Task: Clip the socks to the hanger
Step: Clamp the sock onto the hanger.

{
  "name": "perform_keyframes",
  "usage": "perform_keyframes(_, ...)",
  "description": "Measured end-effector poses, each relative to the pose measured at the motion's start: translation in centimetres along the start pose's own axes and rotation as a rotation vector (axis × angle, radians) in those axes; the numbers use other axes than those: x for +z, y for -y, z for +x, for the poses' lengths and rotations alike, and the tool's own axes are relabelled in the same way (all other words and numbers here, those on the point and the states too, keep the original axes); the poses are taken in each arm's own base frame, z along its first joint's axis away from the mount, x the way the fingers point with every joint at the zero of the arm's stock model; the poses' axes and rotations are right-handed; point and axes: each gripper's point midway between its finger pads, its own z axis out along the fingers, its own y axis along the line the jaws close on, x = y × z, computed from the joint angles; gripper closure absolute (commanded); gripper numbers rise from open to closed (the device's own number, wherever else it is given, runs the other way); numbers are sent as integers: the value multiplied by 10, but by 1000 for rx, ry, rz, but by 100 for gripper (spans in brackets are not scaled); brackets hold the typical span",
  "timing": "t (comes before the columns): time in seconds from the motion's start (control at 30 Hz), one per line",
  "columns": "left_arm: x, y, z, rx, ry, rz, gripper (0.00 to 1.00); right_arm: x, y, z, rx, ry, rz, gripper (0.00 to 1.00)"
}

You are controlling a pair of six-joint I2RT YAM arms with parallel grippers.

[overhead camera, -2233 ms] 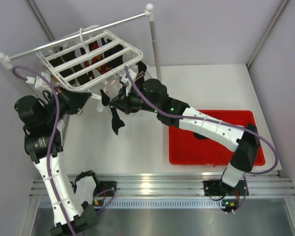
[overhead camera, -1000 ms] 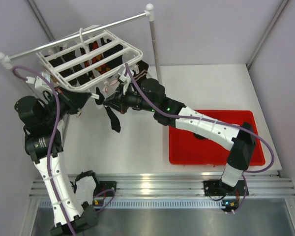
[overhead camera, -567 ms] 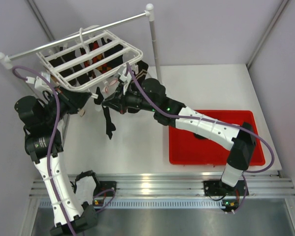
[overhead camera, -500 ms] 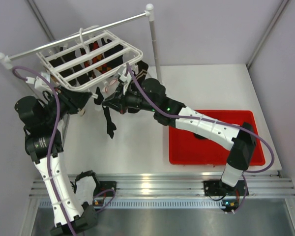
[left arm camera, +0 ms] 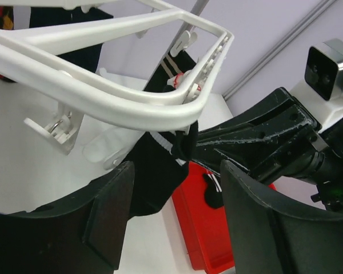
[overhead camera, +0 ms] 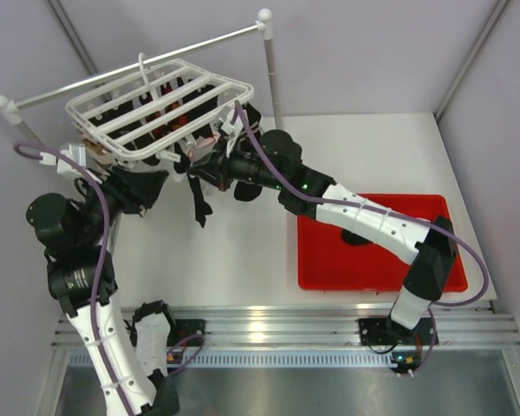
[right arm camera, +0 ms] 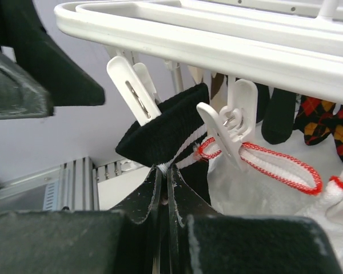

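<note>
right gripper [right arm camera: 164, 177] jaws are pinched tight on the cuff of a black sock [right arm camera: 163, 131]. left gripper [left arm camera: 177, 177] jaws stand wide apart with nothing between them. the sock hangs under the near edge of the white hanger [left arm camera: 131, 108]. its ribbed cuff, edged with white stripes, is bunched up against a white clip [right arm camera: 131, 85]. whether that clip bites the fabric is hard to tell. a white sock with red trim [right arm camera: 257, 188] hangs just beside it. the hanger hangs from a grey rail stand [overhead camera: 274, 87] at the far left. on the right, a red tray [overhead camera: 329, 260] holds a small dark item [overhead camera: 355, 237], partly hidden under the right arm.
</note>
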Motion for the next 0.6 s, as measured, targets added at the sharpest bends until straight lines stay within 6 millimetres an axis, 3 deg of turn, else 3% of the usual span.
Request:
perform_keyframes(0.23,-17,2,-17,32,114,-106,38,-6,17,-7,-15,11,28,100)
perform_keyframes(0.6,-11,-38,-25,12,119,-279,43,-14,41,-10,-45,6,66,100)
